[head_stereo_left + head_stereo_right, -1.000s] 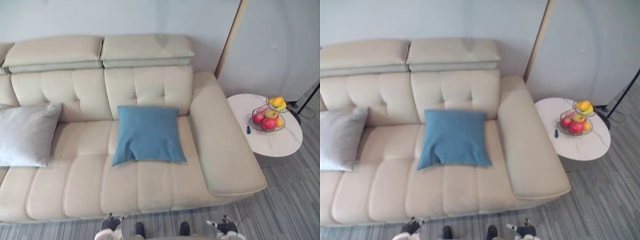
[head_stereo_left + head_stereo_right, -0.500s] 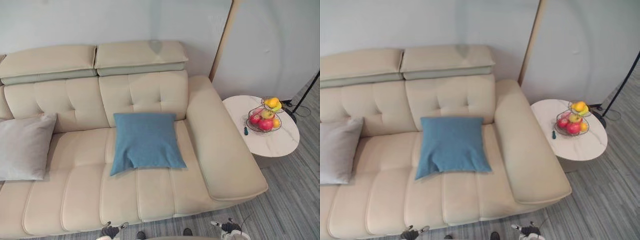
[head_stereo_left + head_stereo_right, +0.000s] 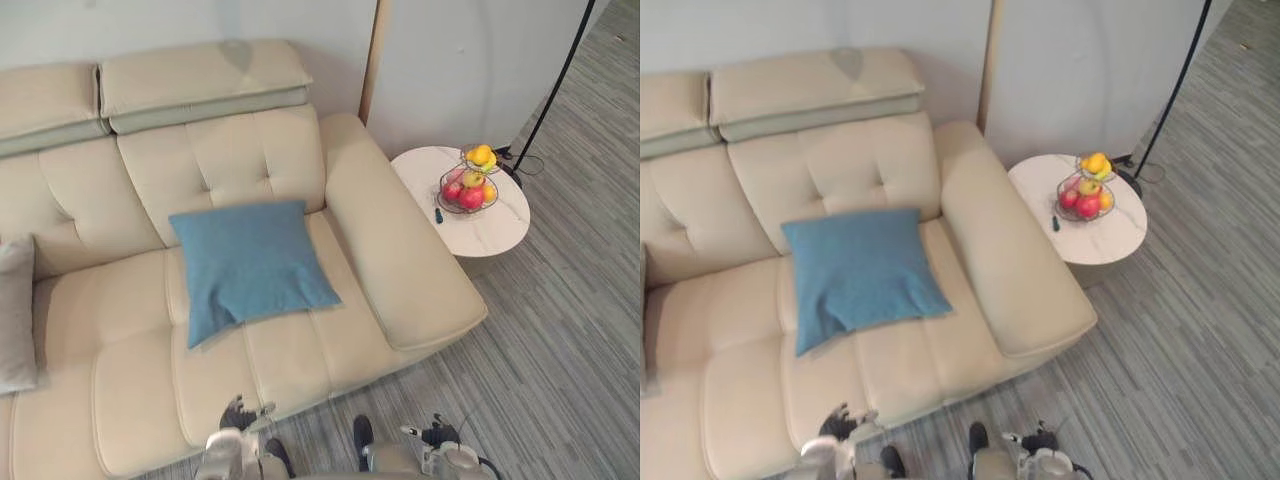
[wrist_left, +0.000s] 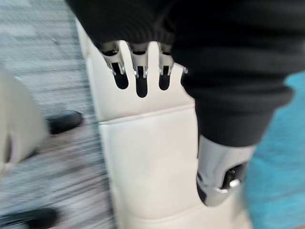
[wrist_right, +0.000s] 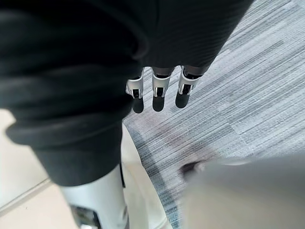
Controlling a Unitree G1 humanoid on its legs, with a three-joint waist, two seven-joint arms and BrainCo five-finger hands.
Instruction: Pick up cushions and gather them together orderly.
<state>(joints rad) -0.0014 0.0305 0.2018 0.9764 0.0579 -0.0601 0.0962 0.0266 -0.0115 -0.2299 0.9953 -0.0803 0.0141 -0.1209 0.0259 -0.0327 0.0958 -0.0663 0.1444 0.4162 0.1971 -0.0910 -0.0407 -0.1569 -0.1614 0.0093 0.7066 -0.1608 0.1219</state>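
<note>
Nearest the robot, the left hand [image 3: 240, 413] hangs low at 7 o'clock, just off the front edge of the sofa [image 3: 140, 385]. The right hand [image 3: 432, 437] hangs low at 5 o'clock over the striped floor [image 3: 560, 350]. In the left wrist view the fingers [image 4: 138, 78] are straight with the thumb apart, and the seat front shows past them. In the right wrist view the fingers [image 5: 160, 93] are likewise straight, with bare floor beyond. Both hands are slack and empty.

At middle distance, the blue cushion [image 3: 250, 262] lies on the seat near the centre, its far edge up against the backrest. The grey cushion [image 3: 14, 315] sits at 9 o'clock, cut off by the edge of the view. It is well apart from the blue one, with bare seat between them.

Farthest, at 2 o'clock, a round side surface [image 3: 495, 232] stands just beside the sofa arm and carries a wire fruit basket [image 3: 468, 186]. Neither belongs to the task.

Assessment: neither cushion has been taken up, and the step in hand appears to be the approach to the sofa. The next move calls for closing on the seat front and reaching toward 12 o'clock. The blue cushion then wants gripping by an edge or by opposite sides, since it will likely sag. After that it should be carried toward 9 o'clock and set squarely beside the grey one.
</note>
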